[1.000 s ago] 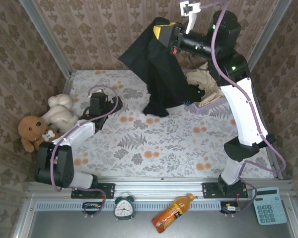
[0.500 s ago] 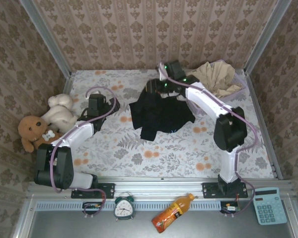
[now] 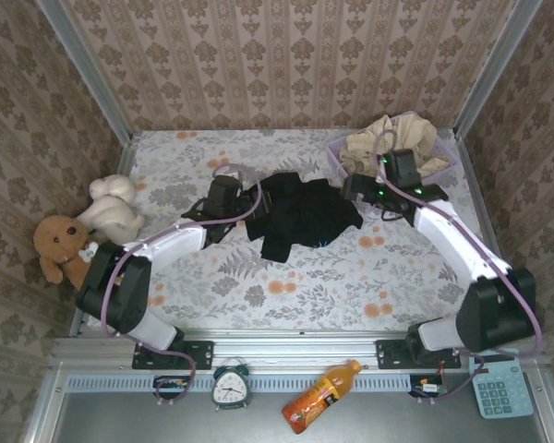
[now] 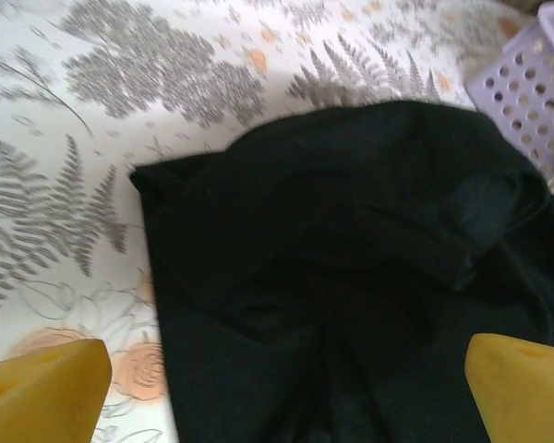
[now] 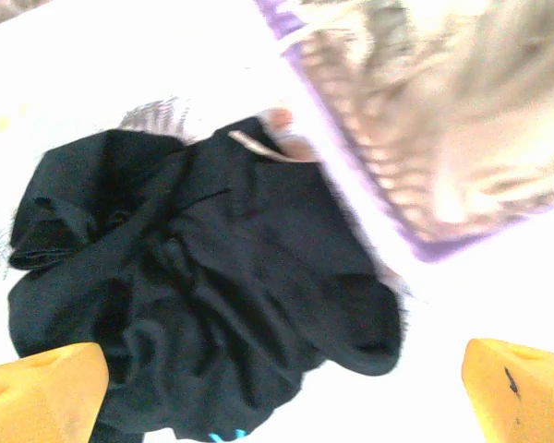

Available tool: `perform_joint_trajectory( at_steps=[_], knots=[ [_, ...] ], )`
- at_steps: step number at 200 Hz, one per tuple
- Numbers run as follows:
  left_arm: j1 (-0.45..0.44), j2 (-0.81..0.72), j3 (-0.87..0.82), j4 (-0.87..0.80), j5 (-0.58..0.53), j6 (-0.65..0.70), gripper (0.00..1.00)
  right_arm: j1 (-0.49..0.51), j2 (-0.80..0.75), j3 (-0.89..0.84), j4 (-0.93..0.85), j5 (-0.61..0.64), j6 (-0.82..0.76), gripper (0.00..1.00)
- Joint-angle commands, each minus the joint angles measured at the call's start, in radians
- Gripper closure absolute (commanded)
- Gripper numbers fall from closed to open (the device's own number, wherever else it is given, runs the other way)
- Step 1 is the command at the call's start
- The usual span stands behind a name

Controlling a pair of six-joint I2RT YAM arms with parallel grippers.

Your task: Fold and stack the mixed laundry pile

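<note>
The black T-shirt (image 3: 305, 217) lies crumpled on the flowered table, left of the basket. In the left wrist view the black T-shirt (image 4: 351, 277) spreads under my left gripper (image 4: 282, 397), whose yellow fingertips (image 4: 42, 392) stand wide apart. My left gripper (image 3: 247, 199) is at the shirt's left edge. My right gripper (image 3: 351, 194) is open at the shirt's right edge, holding nothing. From the right wrist I see the black T-shirt (image 5: 194, 295) with its tiny blue mark (image 5: 223, 436) between wide fingertips (image 5: 522, 392). The beige garment (image 3: 388, 138) sits heaped in the basket.
The lavender mesh basket (image 3: 337, 157) stands at the back right, close to the shirt. A white plush (image 3: 111, 208) and a brown plush (image 3: 60, 245) lie at the left wall. A clock (image 3: 231, 388), a bottle (image 3: 319, 397) and a calculator (image 3: 499, 383) rest on the front ledge.
My right gripper brought the black T-shirt down from high up, let it go on the table, opened and drew back to the right. My left arm reached right to the shirt's edge.
</note>
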Motion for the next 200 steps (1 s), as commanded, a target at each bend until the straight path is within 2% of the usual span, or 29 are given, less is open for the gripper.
perform_joint_trajectory(
  at_steps=[1, 26, 81, 95, 129, 156, 200],
  knots=[
    [-0.003, 0.026, 0.041, 0.041, 0.012, -0.042, 0.0, -0.065, -0.01, -0.116, 0.045, -0.013, 0.033, 0.0],
    [-0.003, 0.026, 0.054, 0.037, 0.012, -0.051, 0.0, -0.1, 0.029, -0.157, 0.177, -0.058, 0.066, 0.0],
    [-0.003, -0.074, -0.016, -0.008, -0.065, -0.052, 0.0, -0.096, 0.316, -0.113, 0.504, -0.174, 0.238, 0.06],
    [-0.003, -0.1, -0.032, -0.025, -0.086, -0.048, 0.0, -0.084, 0.368, -0.066, 0.524, -0.133, 0.253, 0.09],
    [0.0, -0.141, -0.04, -0.069, -0.118, -0.029, 0.0, -0.081, 0.438, -0.023, 0.594, 0.077, 0.388, 0.18],
    [0.002, -0.162, -0.051, -0.069, -0.135, -0.032, 0.0, -0.085, 0.512, 0.02, 0.682, 0.117, 0.467, 0.22],
    [0.005, -0.173, -0.055, -0.089, -0.142, -0.024, 0.0, -0.107, 0.581, 0.06, 0.711, 0.234, 0.568, 0.22]
  ],
)
